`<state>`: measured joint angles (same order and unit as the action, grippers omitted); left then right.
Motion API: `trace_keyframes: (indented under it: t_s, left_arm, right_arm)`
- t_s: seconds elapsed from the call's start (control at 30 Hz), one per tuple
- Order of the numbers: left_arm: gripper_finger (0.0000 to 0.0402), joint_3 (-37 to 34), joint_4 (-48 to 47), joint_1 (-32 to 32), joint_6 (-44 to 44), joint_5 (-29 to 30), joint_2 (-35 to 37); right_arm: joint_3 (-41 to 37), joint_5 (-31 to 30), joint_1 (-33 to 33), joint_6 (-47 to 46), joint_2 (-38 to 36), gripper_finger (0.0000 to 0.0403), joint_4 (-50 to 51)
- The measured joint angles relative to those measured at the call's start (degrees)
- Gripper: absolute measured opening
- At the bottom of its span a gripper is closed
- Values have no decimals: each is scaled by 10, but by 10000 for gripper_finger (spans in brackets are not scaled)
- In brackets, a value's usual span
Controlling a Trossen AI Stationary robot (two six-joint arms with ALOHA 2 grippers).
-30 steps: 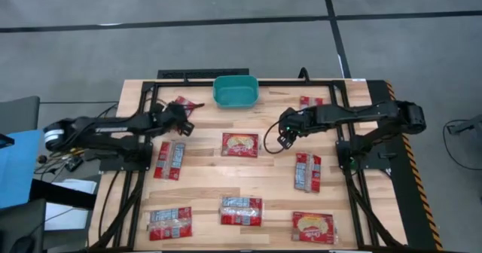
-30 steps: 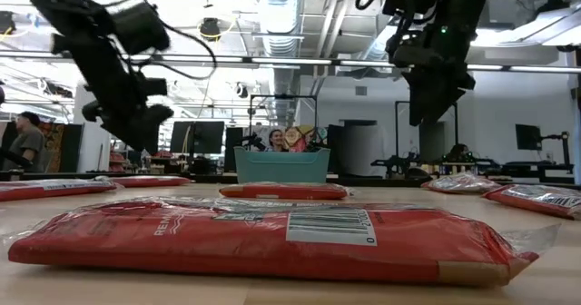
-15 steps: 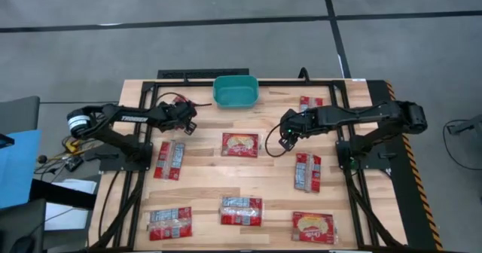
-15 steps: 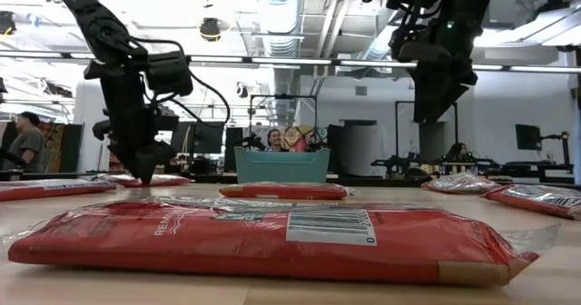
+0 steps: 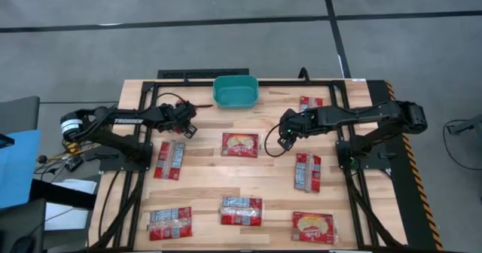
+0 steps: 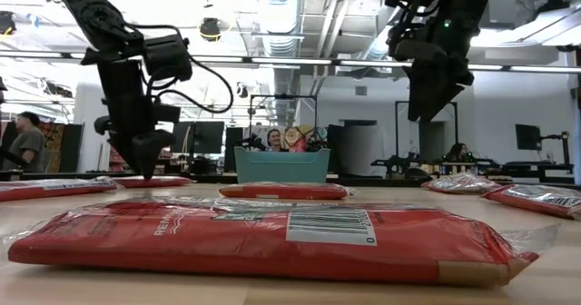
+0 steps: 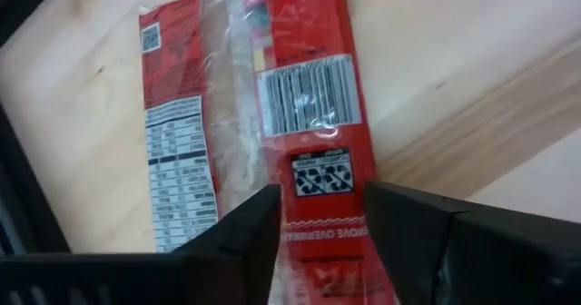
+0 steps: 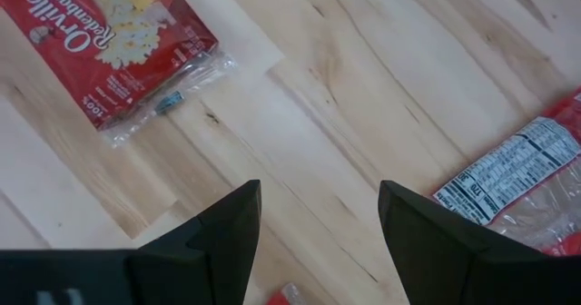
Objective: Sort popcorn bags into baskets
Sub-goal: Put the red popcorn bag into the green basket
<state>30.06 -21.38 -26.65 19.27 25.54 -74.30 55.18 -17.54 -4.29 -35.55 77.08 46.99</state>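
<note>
Eight popcorn bags [image 5: 239, 144] on table [image 5: 203, 174], one teal basket [image 5: 236, 91]; left hand [image 5: 186, 116] straddling one bag, right hand [image 5: 285, 138] spread.

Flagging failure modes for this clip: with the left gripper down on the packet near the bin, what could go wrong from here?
The left gripper straddles only one end of the flat red popcorn packet, so the crinkly wrapper may slip or droop. The small teal plastic bin looks barely wider than a packet, so it could catch the rim. The open right gripper hovers over bare wood, idle.
</note>
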Motion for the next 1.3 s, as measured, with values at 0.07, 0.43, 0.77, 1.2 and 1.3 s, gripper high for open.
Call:
trace_keyframes:
  t_s: [0.07, 0.43, 0.77, 1.2, 1.3]
  left_arm:
    - [166, 0, -2, 0, 1, 0, -4]
    - [176, 0, -23, -3, 14, -30, -20]
    - [40, 3, -25, -10, 12, -8, -86]
    - [0, 23, -18, 10, -30, -40, -48]
    - [0, 22, -25, 16, -30, -42, -21]
  right_arm:
    - [0, -1, 0, 0, 0, 249, 1]
    - [0, -5, 1, 0, 0, 249, 0]
    - [0, -6, 10, -4, 0, 249, -10]
    - [0, -40, 34, -4, 0, 249, -12]
    - [0, -55, 46, -4, 0, 249, -12]
